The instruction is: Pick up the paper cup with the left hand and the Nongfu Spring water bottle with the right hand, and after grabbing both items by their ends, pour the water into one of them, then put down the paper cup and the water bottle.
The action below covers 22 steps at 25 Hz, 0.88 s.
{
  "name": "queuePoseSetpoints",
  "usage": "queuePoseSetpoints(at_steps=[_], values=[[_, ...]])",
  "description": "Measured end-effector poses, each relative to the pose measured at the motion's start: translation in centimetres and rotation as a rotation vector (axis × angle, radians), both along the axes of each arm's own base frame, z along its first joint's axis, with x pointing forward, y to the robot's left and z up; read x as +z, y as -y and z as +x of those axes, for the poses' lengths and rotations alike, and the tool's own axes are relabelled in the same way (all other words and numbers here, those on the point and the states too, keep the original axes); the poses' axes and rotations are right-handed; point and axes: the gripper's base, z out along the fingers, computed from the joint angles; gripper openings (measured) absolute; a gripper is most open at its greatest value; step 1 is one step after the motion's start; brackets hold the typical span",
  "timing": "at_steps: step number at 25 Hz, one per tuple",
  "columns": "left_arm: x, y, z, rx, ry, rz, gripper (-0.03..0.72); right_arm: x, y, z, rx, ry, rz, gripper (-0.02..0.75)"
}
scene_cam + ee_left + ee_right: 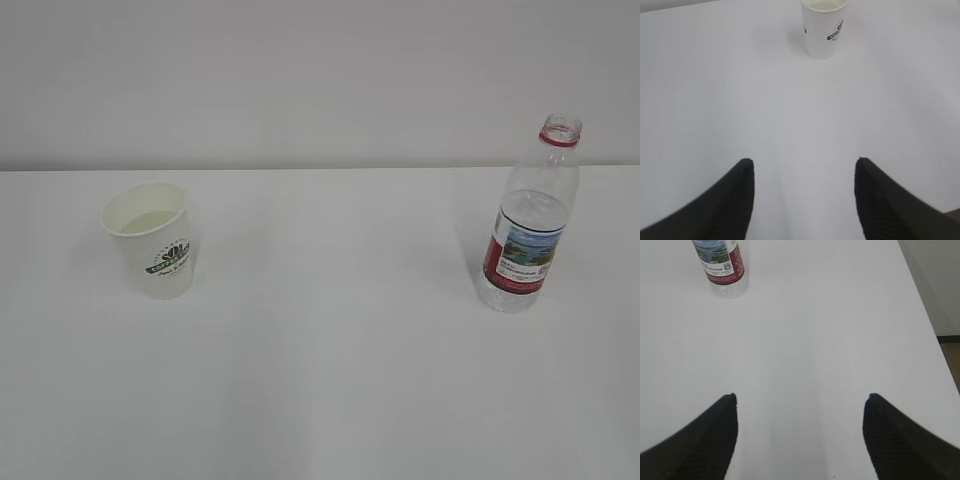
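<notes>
Both grippers, left [803, 172] and right [800, 407], hang spread apart, holding nothing above the tabletop [330, 350]; paper cup [152, 240] stands near its left edge, uncapped water bottle [530, 220] near its right.

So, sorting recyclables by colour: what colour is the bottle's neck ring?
Red, clearest in the exterior view on the bottle's neck ring.

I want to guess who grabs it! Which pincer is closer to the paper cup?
Left. The left pincer stands open facing the paper cup, not touching; the right pincer faces the bottle instead.
</notes>
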Motion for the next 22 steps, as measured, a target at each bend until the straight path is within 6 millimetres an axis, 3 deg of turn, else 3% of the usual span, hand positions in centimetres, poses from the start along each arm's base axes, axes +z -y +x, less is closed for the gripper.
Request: queuePoseSetpoints(at_steps=[22], values=[[-0.22, 0.34, 0.9, 0.006, 0.059, -0.04, 0.461, -0.33, -0.13, 0.84, 0.008, 0.056, 0.005, 0.587]])
